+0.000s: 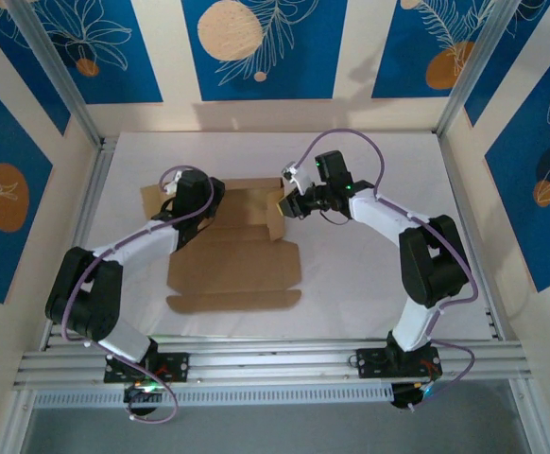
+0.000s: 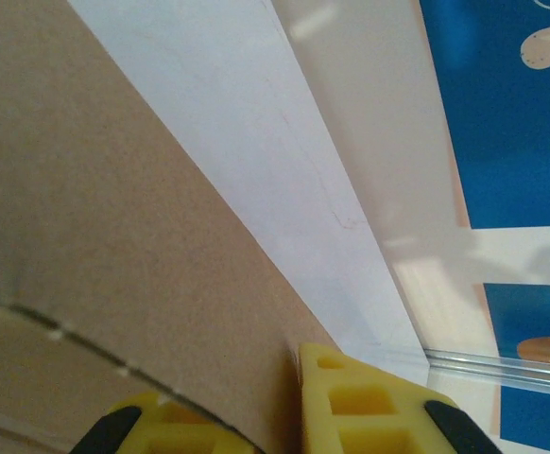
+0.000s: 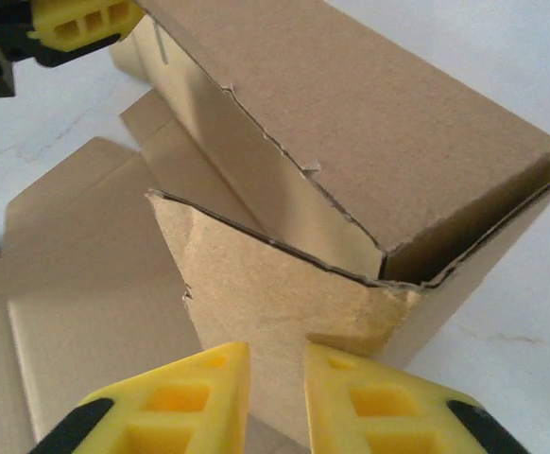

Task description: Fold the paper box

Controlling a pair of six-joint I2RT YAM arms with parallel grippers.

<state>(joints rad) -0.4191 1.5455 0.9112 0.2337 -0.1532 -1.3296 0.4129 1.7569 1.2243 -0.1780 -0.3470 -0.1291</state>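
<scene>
Leftmost, the left gripper [image 2: 277,397] has its yellow jaws part open around the edge of a raised cardboard panel, which runs down into the slit between them. That panel belongs to the paper box [image 1: 232,265], which lies in the middle of the white counter [image 1: 341,284] between the two arms, with its near flaps flat and its far part stood up into walls. To the right, the right gripper [image 3: 277,355] sits at the folded corner flap; its jaws show a narrow gap with the flap's lower edge at their tips, and I cannot tell whether they pinch it. The step looks like tucking this side flap inside the long wall. To do it well, the left side should hold the wall upright while the right pushes the flap along its scored crease, not across it, so the board bends cleanly. The box is matte brown corrugated board with a fibrous face, ragged die-cut edges and small nicks. The jaws are blocky yellow plastic with open ribbed pockets.
</scene>
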